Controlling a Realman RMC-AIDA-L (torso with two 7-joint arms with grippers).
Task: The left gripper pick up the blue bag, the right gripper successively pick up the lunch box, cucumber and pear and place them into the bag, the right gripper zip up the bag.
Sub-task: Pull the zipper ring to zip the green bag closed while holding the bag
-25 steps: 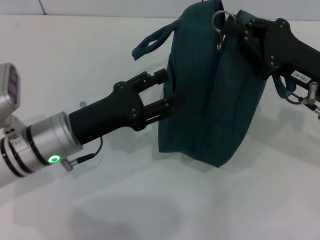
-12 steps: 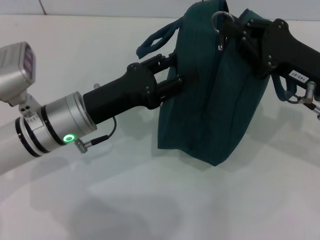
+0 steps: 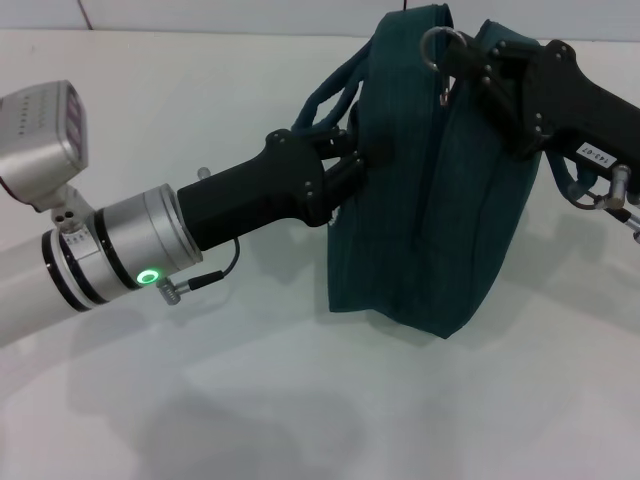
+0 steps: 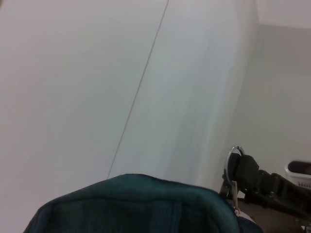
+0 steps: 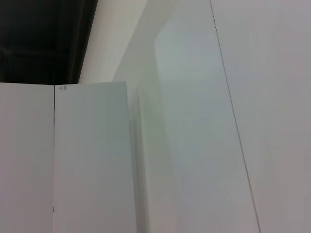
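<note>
- Head view: blue bag (image 3: 430,200) upright on white table (image 3: 250,400), leaning slightly, zipper line along its top, two loop handles, one (image 3: 325,100) draped toward the robot's left.
- Left gripper (image 3: 345,165) pressed against the bag's left side just below that handle, at the end of a long black link and a silver arm with a green light (image 3: 149,276); fingers still partly open and closing at the fabric, though whether cloth is actually pinched between them cannot be told.
- Right gripper (image 3: 462,58) at the bag's top edge, reaching in from the robot's right; fingertips (image 3: 478,62) closed around the zipper's metal ring pull (image 3: 438,42), ring standing up just above the seam.
- Bag's mouth drawn together along the top; lunch box, cucumber and pear nowhere visible on the table around it.
- Left wrist view: rounded upper edge of the bag (image 4: 136,201) filling the lower frame, pale wall behind; right gripper (image 4: 243,170) beyond it, black claw clamped at the silver ring pull (image 4: 232,155), small white basket-like item (image 4: 299,174) at the far edge, too cropped to identify.
- Right wrist view: only white wall panels and a dark opening in one corner, none of the task's things in sight.
</note>
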